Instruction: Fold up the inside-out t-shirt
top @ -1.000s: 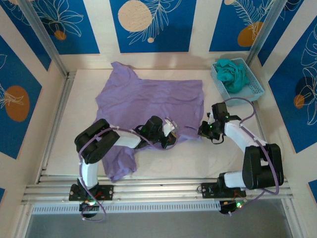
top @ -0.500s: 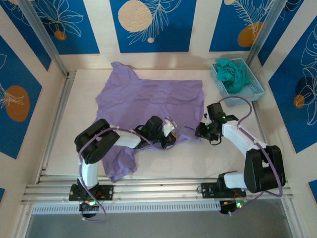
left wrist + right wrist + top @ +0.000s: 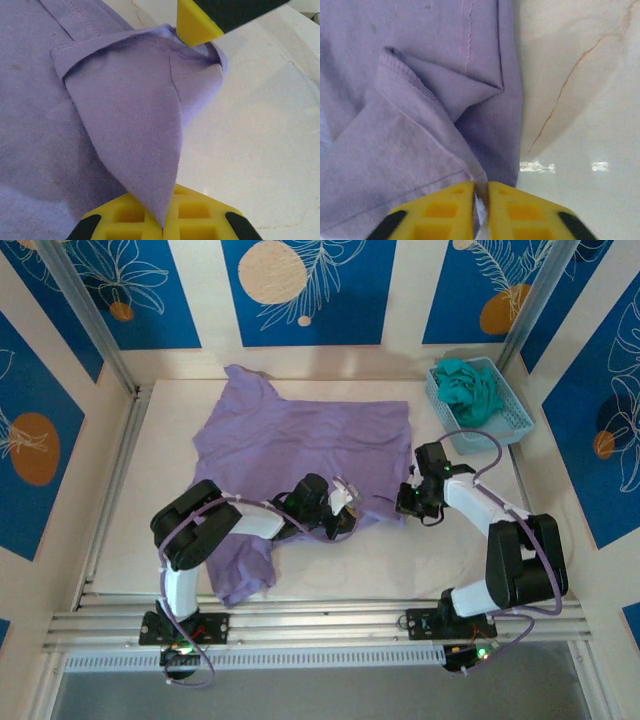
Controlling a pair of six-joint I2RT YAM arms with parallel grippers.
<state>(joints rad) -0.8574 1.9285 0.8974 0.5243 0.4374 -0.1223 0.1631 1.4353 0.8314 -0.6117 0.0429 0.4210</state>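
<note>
Shirt: light purple soft fabric t-shirt, spread on pale table.
Left gripper: clamped on a raised fold.
Right gripper: pinched together on the hem edge.

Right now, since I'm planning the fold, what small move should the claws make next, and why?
Probably lift both together. The left claw and right claw each pinch the t-shirt at its near edge, the rest lying flat on the table; an even lift frees it for folding.

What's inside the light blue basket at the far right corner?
A crumpled teal garment lies in the basket, heaped toward its far end. Whatever may lie beneath the garment is covered.
</note>
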